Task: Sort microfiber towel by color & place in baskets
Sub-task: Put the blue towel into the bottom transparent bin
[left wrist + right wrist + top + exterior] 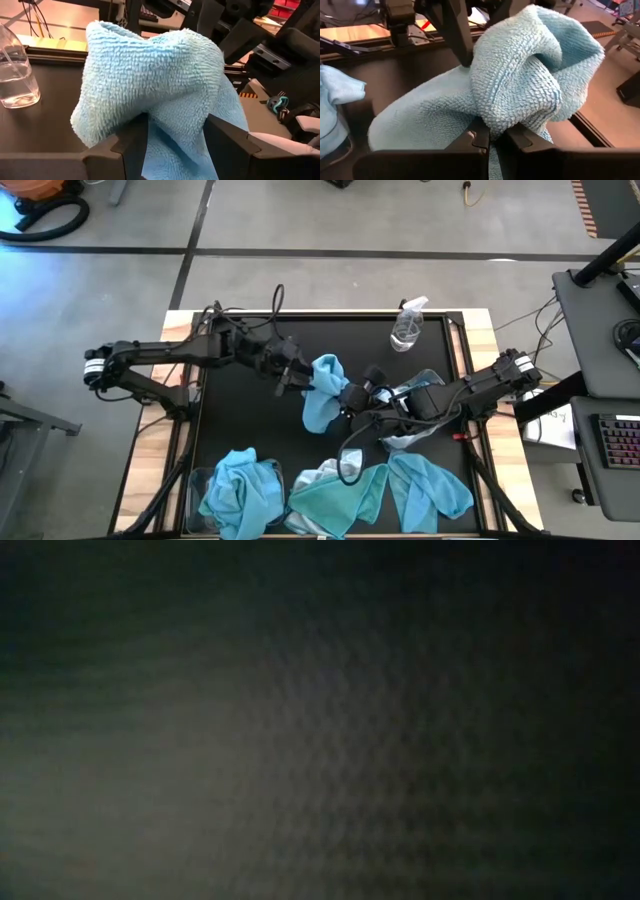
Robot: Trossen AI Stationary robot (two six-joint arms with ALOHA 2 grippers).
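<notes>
Blue towel (322, 392) in both pincers: right (490, 142) clamped, left (175, 150) apart.

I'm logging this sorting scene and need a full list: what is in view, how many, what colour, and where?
held towel: one, sky-blue, mid-table, between both grippers
loose towels: several, blue and teal, near edge
pale towel: one, whitish, under the right arm
basket: one seen, clear, near-left, blue towels inside
spray bottle: one, clear, far side
table: one, black top, wood border
left gripper: open around the held towel
right gripper: shut on the held towel
</notes>
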